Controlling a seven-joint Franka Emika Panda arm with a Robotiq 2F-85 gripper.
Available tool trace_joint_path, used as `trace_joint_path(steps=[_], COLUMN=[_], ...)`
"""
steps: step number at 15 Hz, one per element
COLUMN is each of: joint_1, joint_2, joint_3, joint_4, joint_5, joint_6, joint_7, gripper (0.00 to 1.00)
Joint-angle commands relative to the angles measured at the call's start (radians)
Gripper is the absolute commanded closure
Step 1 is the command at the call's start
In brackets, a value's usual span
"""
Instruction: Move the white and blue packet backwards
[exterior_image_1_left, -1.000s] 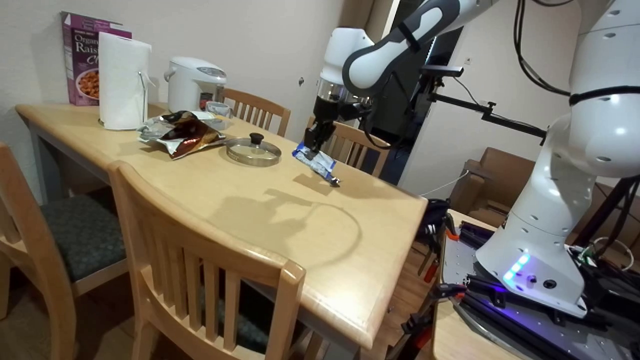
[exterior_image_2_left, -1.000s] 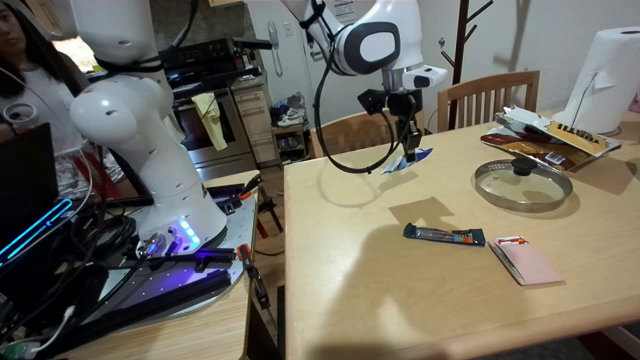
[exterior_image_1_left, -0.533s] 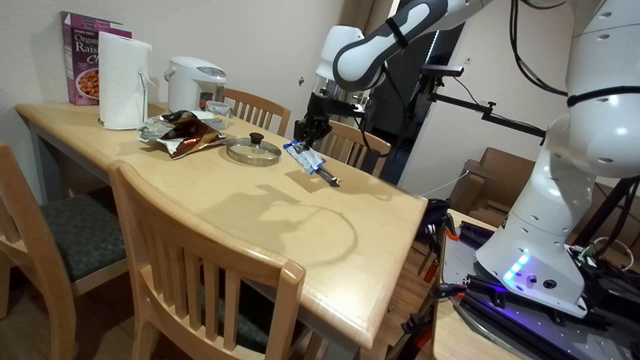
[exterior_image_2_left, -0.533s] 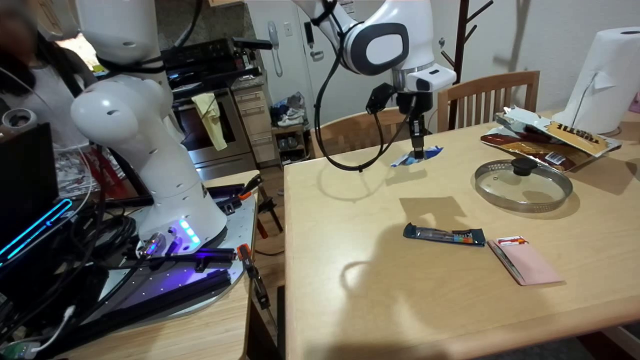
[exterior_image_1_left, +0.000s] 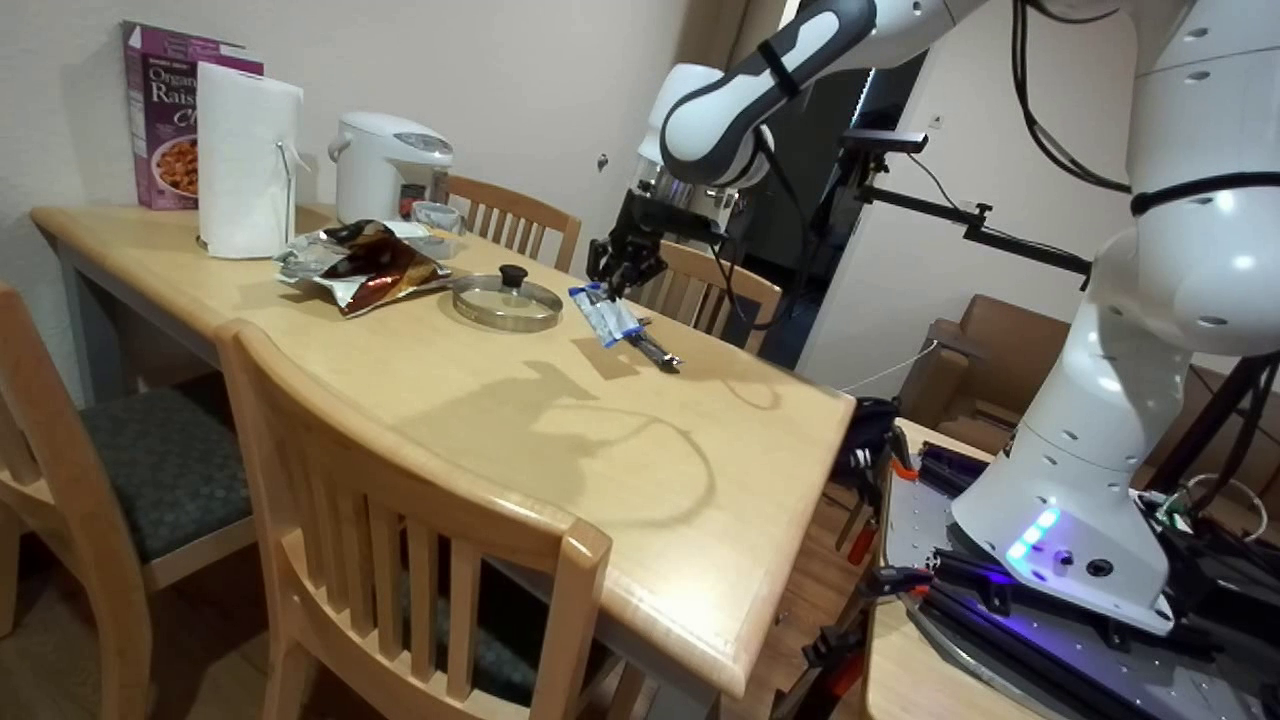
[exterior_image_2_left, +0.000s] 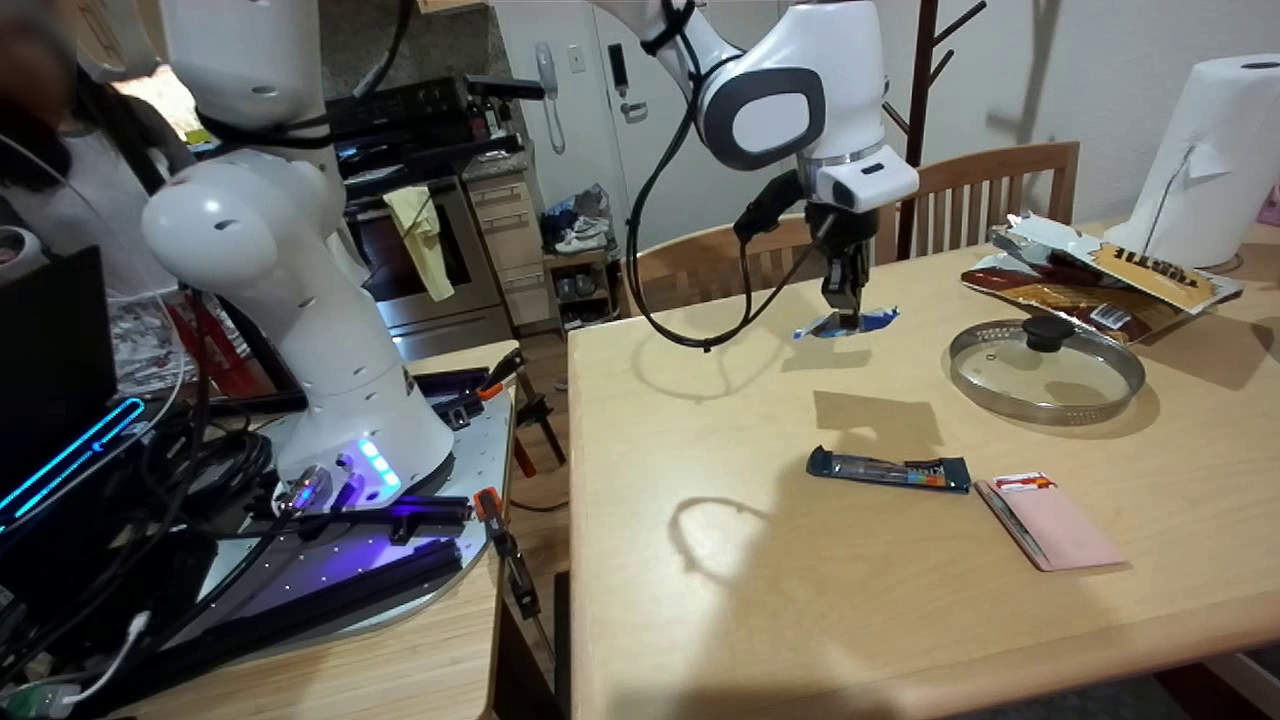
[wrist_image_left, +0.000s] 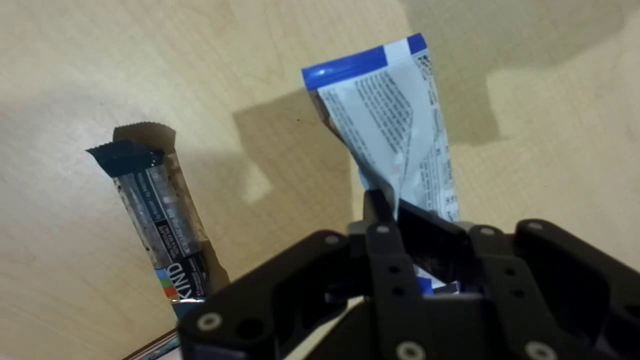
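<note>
Pinching one flat rectangular packet (wrist_image_left: 397, 125), white with blue ends, my black gripper (wrist_image_left: 391, 206) hung above the pale wooden table (exterior_image_2_left: 680, 450), well inside its robot-side edge.

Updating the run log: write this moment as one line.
black end effector: gripping | rectangular white-and-blue packet: held above pale wooden table | release: not yet

home kitchen | stove (exterior_image_2_left: 467, 230) | dining table (exterior_image_1_left: 440, 370) | chair (exterior_image_1_left: 410, 480) | cereal box (exterior_image_1_left: 163, 130)

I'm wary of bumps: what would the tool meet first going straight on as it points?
Probably the tabletop; the white and blue packet in the tool would likely touch first, though height is unclear.
</note>
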Motion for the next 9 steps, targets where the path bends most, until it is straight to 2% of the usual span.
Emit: trace_joint_path(steps=[1, 9], joint_1=[-0.007, -0.044], joint_2=[-0.003, 0.009], joint_3=[-0.01, -0.011], joint_4=[-0.015, -0.032], joint_5=[0.056, 0.12], joint_6=[0.03, 0.039], joint_7=[0.028, -0.012], gripper=[0.99, 0.99])
